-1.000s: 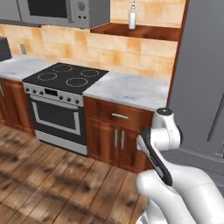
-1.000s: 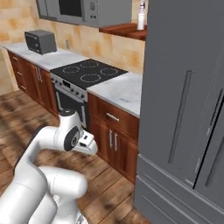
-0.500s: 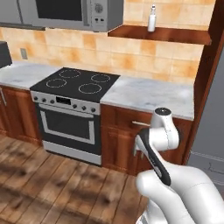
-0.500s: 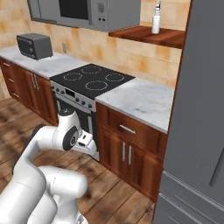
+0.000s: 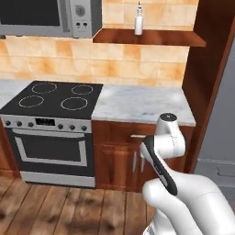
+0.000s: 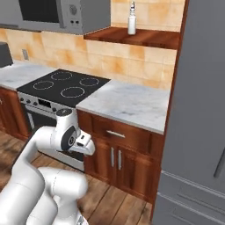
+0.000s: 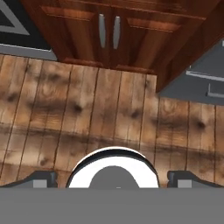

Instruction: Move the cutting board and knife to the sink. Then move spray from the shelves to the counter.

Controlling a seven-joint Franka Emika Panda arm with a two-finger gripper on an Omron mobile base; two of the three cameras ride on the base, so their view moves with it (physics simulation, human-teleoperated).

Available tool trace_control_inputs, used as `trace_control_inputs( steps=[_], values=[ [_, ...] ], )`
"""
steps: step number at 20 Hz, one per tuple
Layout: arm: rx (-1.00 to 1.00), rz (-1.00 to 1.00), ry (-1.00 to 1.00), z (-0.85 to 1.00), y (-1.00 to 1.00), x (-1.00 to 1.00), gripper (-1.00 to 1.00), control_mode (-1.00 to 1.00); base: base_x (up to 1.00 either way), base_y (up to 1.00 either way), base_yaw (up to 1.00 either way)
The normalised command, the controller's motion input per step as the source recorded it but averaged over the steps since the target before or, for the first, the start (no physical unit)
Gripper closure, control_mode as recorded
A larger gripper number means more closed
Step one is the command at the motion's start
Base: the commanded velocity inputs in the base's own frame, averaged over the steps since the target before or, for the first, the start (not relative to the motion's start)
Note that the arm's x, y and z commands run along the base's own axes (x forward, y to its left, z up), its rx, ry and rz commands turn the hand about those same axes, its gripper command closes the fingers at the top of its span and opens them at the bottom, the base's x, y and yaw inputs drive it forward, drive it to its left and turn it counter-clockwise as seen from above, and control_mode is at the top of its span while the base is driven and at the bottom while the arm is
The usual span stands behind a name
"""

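The spray [image 5: 138, 20] [image 6: 131, 19] stands upright on the shelves [image 5: 156, 38] [image 6: 145, 38], high on the tiled wall above the counter [image 5: 142, 104] [image 6: 127, 104]. My arm is folded low in front of the counter's cabinets. My gripper [image 6: 86, 146] [image 7: 114, 180] points down at the wooden floor, far below the spray. It is open, with nothing between the fingertips [image 7: 42, 179]. The cutting board, the knife and the sink are out of view.
A black stovetop [image 5: 53, 96] [image 6: 66, 85] with an oven adjoins the counter on the left, under a microwave [image 5: 46, 16] [image 6: 57, 13]. A tall grey fridge [image 6: 197, 110] [image 5: 225, 114] stands right of the counter. Cabinet doors [image 7: 109, 30] and plank floor [image 7: 87, 118] lie below the hand.
The whole picture has shifted and grown: the base has driven closer to the counter under the shelves. The arm keeps its folded pose and the gripper stays open.
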Motion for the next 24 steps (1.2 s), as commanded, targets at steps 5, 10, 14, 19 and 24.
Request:
trace_control_inputs(
  steps=[5,10,14,19,24],
  values=[
    [0.0,0.0,0.0,0.0,0.0,0.0,-1.0,1.0,0.65,0.49,-0.14],
    [0.0,0.0,0.0,0.0,0.0,0.0,-1.0,1.0,0.67,0.43,-0.15],
    [0.0,0.0,0.0,0.0,0.0,0.0,-1.0,1.0,0.66,0.36,-0.27],
    [0.0,0.0,0.0,0.0,0.0,0.0,-1.0,1.0,0.69,0.33,-0.29],
    [0.0,0.0,0.0,0.0,0.0,0.0,-1.0,1.0,0.6,0.36,-0.39]
  ],
)
